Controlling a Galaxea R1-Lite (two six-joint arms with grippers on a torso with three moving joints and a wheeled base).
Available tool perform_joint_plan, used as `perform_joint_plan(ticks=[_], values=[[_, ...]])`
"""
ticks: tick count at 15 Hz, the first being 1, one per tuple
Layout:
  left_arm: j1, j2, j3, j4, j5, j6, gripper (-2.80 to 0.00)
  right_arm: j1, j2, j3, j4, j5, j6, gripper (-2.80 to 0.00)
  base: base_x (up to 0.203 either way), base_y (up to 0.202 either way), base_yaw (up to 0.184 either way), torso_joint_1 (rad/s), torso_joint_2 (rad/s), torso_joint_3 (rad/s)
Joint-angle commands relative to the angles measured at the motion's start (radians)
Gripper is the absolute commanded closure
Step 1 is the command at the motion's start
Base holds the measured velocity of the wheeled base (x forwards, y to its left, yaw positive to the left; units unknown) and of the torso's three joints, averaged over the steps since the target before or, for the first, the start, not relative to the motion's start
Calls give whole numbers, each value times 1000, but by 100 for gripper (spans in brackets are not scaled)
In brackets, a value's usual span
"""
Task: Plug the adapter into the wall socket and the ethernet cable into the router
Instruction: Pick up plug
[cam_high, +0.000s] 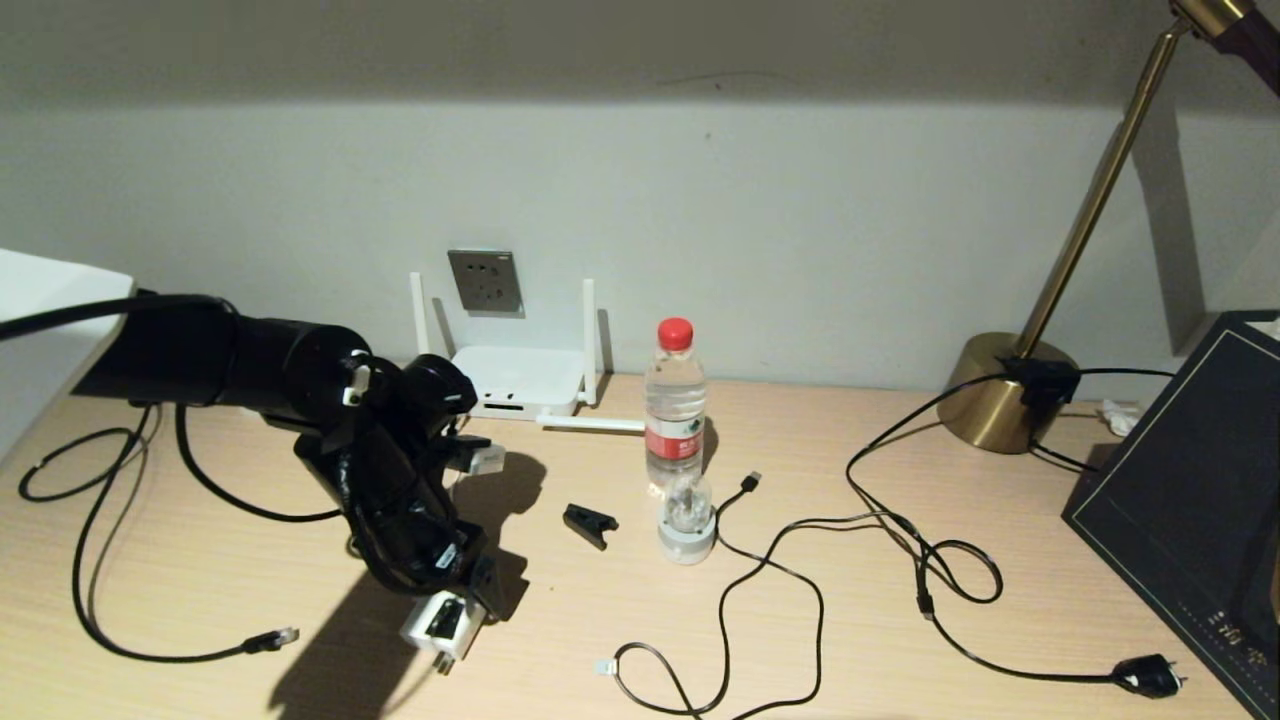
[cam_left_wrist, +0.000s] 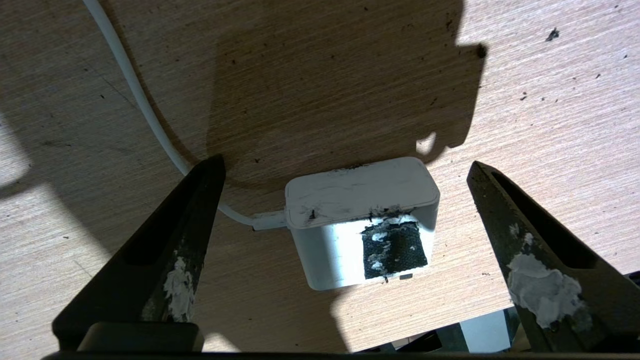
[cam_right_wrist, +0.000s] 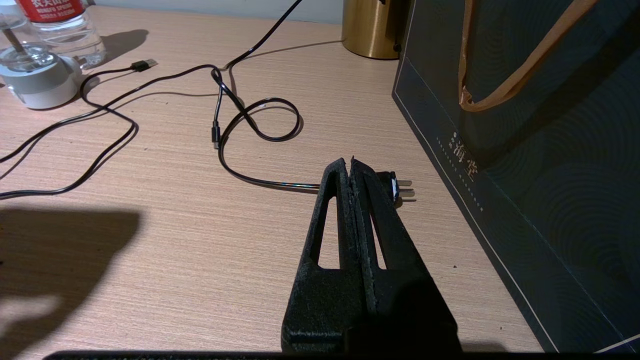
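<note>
My left gripper (cam_left_wrist: 345, 170) hangs wide open over the adapter (cam_left_wrist: 362, 222) on the near left of the desk (cam_high: 620, 620), fingers clear of it; right gripper (cam_right_wrist: 351, 162) shut, empty, near right.

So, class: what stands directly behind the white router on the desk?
The grey wall socket shows on the wall behind the router, between its upright antennas; the wall below it is bare.

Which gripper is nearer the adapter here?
Left. The left gripper hangs over the adapter, jaws open either side. The right gripper is shut, far off by the black plug.
</note>
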Motion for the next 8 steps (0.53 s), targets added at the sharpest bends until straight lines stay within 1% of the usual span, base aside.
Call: perform_joint_plan(ticks=[1, 2, 3, 5, 8], values=[[-1, -12, 1, 5, 0, 2, -280, 1, 2, 5, 0, 0, 0, 0, 0, 0, 0, 0, 0, 0], [-3, -15, 7, 5, 0, 9, -280, 1, 2, 5, 0, 0, 0, 0, 0, 0, 0, 0, 0, 0], [-4, -19, 19, 4, 4, 14, 0, -1, 1, 5, 0, 0, 0, 0, 0, 0, 0, 0, 0, 0], [-12, -19, 44, -9, 39, 8, 0, 0, 2, 5, 0, 0, 0, 0, 0, 0, 0, 0, 0, 0], [-14, -24, 99, -81, 50, 8, 0, 0, 2, 5, 0, 0, 0, 0, 0, 0, 0, 0, 0, 0]])
